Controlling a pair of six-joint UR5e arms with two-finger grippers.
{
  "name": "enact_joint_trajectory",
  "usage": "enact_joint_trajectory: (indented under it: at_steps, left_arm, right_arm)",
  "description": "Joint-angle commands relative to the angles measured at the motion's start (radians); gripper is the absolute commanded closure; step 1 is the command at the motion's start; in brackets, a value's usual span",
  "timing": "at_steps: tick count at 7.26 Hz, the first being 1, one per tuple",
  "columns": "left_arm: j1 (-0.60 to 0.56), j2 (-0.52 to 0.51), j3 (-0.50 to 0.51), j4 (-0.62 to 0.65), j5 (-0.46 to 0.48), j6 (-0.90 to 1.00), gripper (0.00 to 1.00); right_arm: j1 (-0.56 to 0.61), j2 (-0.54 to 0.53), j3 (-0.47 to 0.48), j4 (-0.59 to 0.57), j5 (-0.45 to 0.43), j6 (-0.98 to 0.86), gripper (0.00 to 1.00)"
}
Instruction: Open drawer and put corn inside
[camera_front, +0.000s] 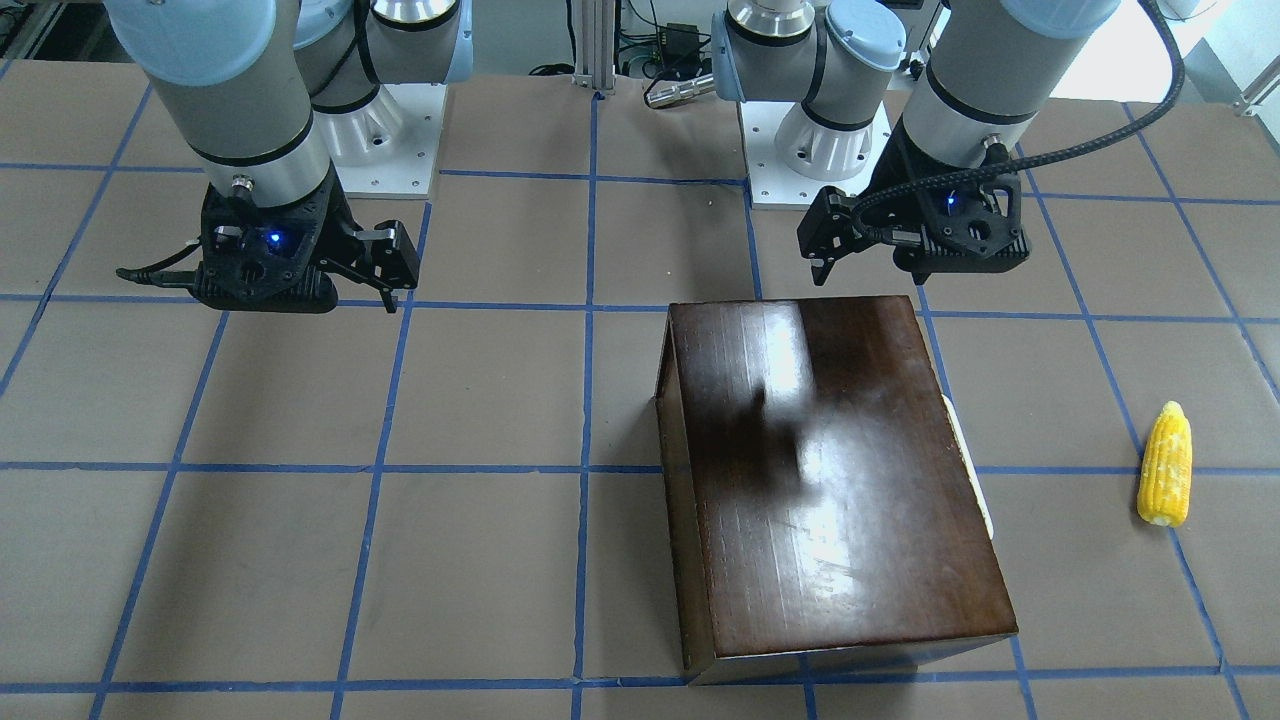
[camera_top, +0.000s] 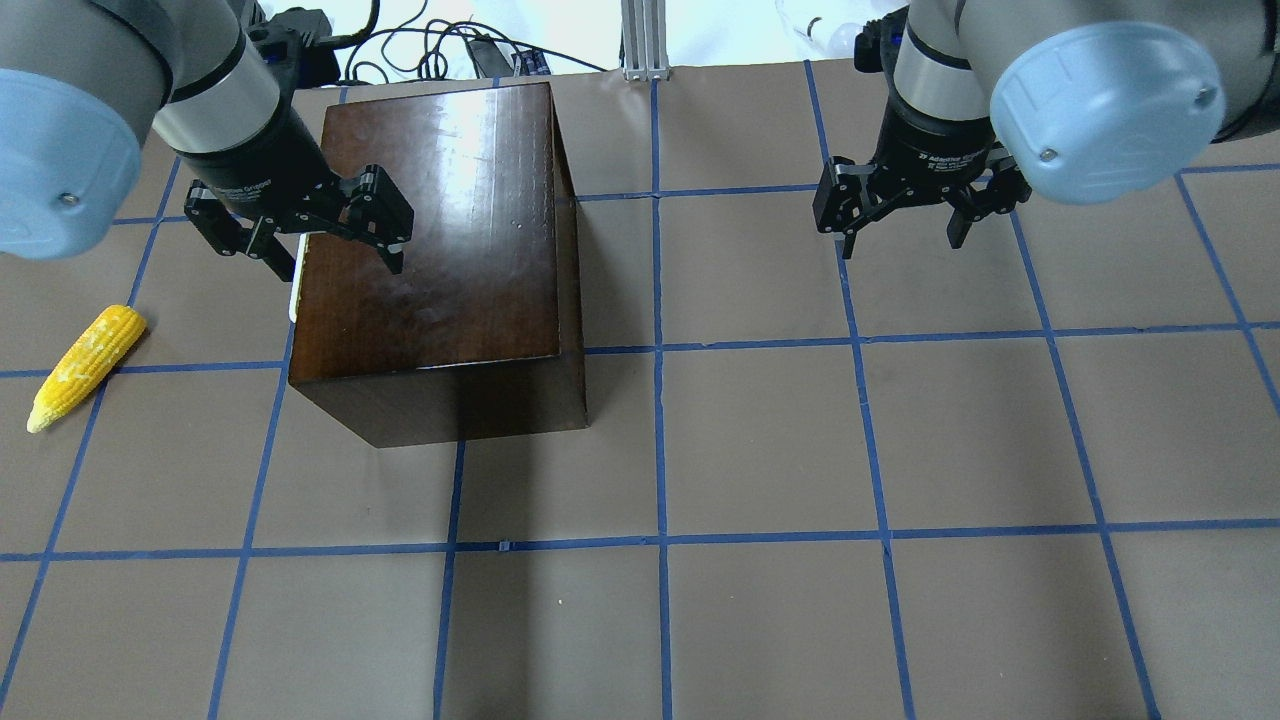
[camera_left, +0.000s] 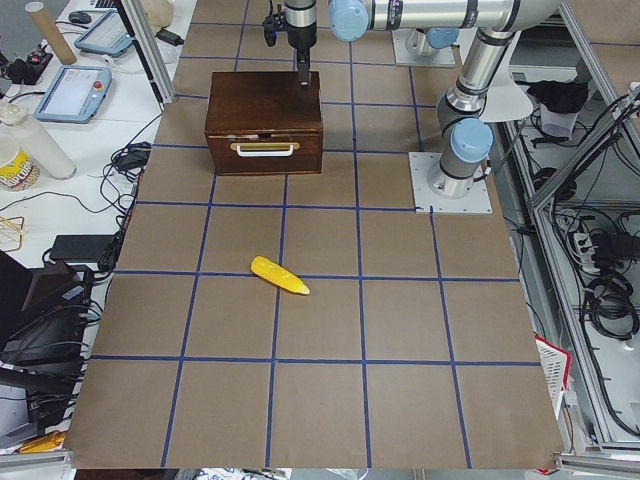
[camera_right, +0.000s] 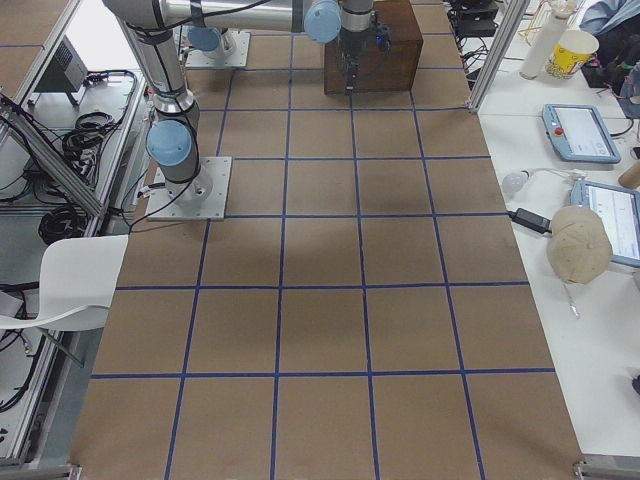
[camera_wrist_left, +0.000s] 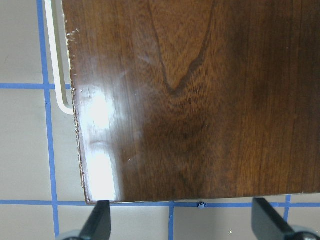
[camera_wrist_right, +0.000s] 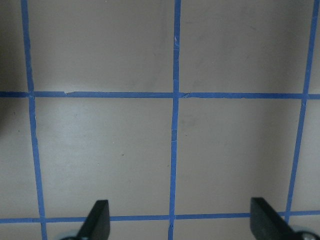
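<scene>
Left gripper (camera_top: 338, 262), fingers wide apart and empty, above box (camera_top: 440, 250); right gripper (camera_top: 900, 242) likewise over tabletop (camera_top: 760, 430); drawer (camera_left: 264, 156) closed; corn (camera_top: 85, 367) apart.

Bright yellow corn (camera_front: 1165, 465), glossy dark brown box (camera_front: 830, 470) with cream handle (camera_wrist_left: 52, 50), brown table (camera_front: 480, 390) gridded with blue tape (camera_front: 588, 400).
</scene>
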Motion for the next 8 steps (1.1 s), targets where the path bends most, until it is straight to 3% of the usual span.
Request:
enact_joint_trajectory:
  at_steps: [1, 8]
  left_arm:
    - [0.006, -0.002, 0.004, 0.006, -0.002, 0.001, 0.00]
    - [0.004, 0.001, 0.004, 0.007, 0.009, 0.001, 0.00]
  right_arm:
    - [0.000, 0.000, 0.000, 0.001, 0.000, 0.000, 0.00]
    - [0.000, 0.000, 0.000, 0.001, 0.000, 0.000, 0.00]
